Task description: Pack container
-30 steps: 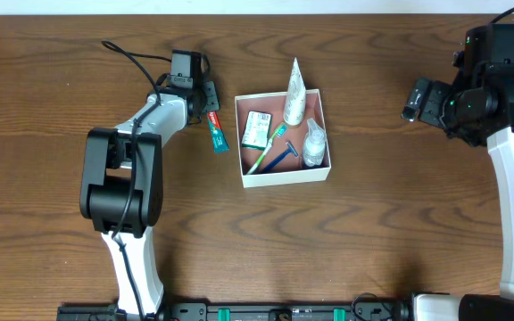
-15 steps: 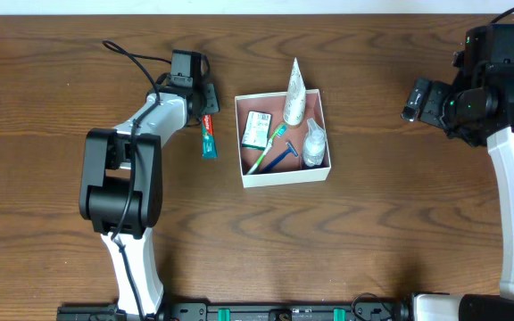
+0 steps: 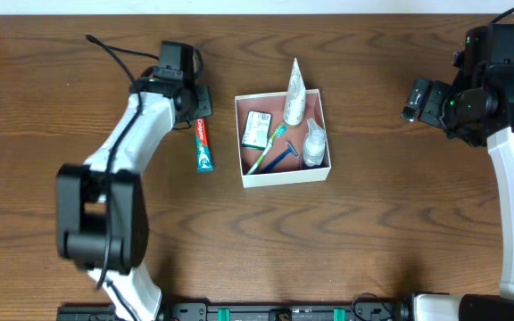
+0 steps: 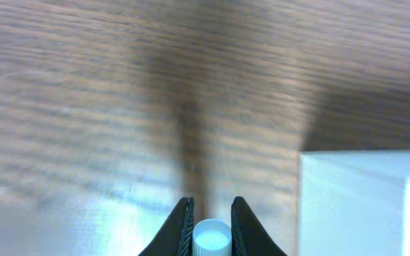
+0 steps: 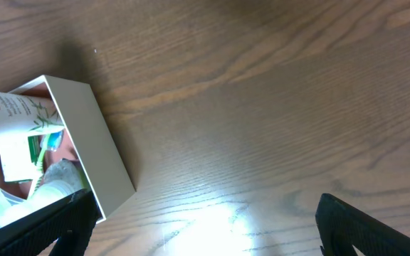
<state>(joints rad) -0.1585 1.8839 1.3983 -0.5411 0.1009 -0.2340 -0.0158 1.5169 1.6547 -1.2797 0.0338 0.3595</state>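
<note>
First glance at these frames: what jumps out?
The white container mid-table, already holding toiletries, with one white tube poking over its far wall. Just left of it, the left gripper pinches the cap of a toothpaste tube. The right gripper sits open, far right.

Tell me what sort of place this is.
Most likely a robotics lab bench, not a home: two robot arms at a wood-grain table, the left gripper holding a toothpaste tube beside a white container of toiletries, staged for packing.
</note>
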